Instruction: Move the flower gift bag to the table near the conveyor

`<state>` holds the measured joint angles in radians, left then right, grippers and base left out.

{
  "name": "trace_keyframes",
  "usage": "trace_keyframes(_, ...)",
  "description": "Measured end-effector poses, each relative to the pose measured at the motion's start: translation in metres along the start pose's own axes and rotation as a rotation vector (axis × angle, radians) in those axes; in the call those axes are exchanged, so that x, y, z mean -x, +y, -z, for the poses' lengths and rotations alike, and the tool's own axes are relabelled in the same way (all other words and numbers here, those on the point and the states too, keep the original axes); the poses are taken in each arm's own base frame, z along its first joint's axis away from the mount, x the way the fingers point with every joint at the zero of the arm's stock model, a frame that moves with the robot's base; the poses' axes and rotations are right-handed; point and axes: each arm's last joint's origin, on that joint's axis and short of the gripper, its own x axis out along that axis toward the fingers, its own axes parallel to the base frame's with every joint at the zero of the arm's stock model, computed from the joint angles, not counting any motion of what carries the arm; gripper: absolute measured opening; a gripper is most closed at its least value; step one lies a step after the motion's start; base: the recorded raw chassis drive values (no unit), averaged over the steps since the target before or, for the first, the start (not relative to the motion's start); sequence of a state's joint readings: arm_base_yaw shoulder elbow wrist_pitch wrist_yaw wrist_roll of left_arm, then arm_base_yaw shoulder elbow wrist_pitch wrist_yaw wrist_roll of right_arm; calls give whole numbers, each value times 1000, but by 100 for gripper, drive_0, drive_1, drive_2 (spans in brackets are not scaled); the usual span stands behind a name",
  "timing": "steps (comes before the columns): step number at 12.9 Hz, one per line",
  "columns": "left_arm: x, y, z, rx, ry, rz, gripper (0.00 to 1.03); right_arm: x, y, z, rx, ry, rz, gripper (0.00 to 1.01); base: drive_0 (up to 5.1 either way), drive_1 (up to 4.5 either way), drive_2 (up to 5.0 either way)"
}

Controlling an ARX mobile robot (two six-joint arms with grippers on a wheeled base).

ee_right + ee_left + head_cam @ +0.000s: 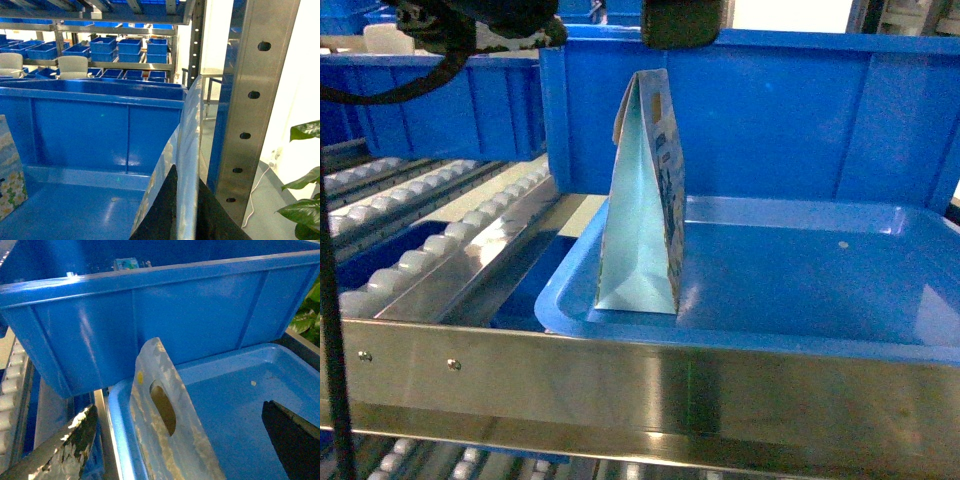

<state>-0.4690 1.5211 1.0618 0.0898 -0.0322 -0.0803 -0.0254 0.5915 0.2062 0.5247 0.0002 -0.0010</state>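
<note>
A flower gift bag (640, 220) stands upright in the front left corner of a shallow blue tray (770, 335). Its long axis is vertical and its folded peak points straight up. The plain pale-blue gusset faces the head camera, and the printed faces look left and right. The oval handle hole (162, 407) shows near the top. The left gripper (180, 412) hangs above the bag. Its jaws are spread wide to either side of the peak and touch neither face.

A deep blue bin (800, 120) sits just behind the tray. Rows of white rollers (410, 260) run along the left, and a shiny steel rail (620, 385) crosses in front. The right gripper (186, 200) has its dark fingers pressed together on the thin edge of a second bag (190, 140), held upright beside a perforated steel post (250, 115).
</note>
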Motion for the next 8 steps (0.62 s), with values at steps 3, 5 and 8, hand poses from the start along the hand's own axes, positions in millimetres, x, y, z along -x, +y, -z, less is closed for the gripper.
trace_keyframes(3, -27, 0, 15, 0, 82, -3, 98, 0, 0, 0, 0, 0, 0, 3, 0, 0, 0)
trace_keyframes(5, -37, 0, 22, 0, 93, -4, 98, 0, 0, 0, 0, 0, 0, 3, 0, 0, 0)
trace_keyframes(8, -41, -2, 24, 10, 88, -10, 67, 0, 0, 0, 0, 0, 0, 3, 0, 0, 0)
